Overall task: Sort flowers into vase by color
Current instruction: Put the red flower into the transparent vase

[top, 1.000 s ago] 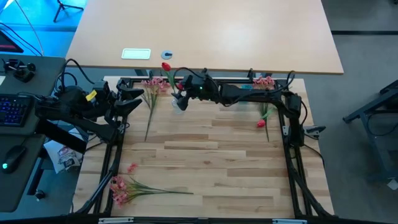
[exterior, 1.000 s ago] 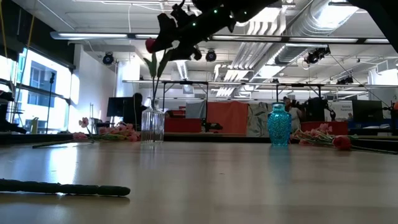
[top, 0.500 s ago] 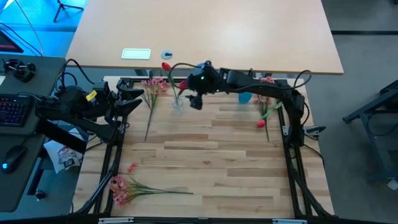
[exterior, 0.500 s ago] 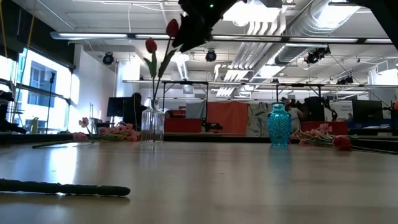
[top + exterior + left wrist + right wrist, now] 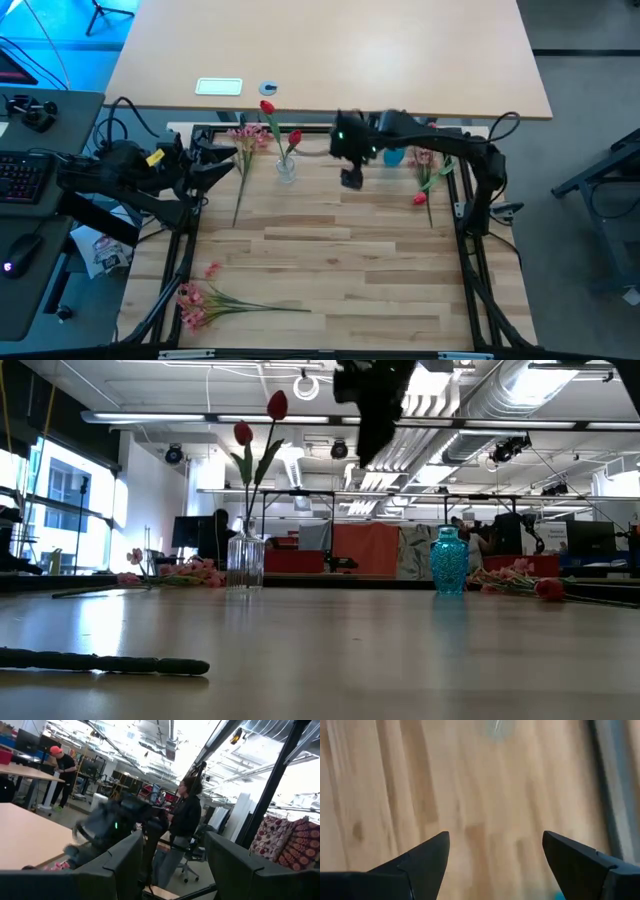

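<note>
A clear glass vase (image 5: 286, 170) (image 5: 245, 563) stands near the table's far edge with two red tulips (image 5: 267, 107) (image 5: 277, 405) upright in it, stems in its neck. A blue vase (image 5: 393, 155) (image 5: 448, 575) stands to its right. My right gripper (image 5: 351, 178) (image 5: 495, 850) hangs open above the table between the two vases, holding nothing. My left gripper (image 5: 225, 160) (image 5: 175, 860) waits open at the far left. Pink sprays lie loose at the far left (image 5: 245, 135), near left (image 5: 195, 300) and far right (image 5: 425, 157). One red tulip (image 5: 420, 199) lies at the right.
A dark frame (image 5: 460, 215) runs round the wooden table top. A long green stem (image 5: 100, 660) lies close to the low camera. A second table (image 5: 330, 50) stands beyond the far edge. People stand in the room behind (image 5: 185, 820). Bare wood fills the table's middle (image 5: 340, 250).
My right gripper has let go of the second red tulip at the clear vase and has moved toward the table's right, away from that vase and toward the blue one. The tulip now stands free in the clear vase beside the first.
</note>
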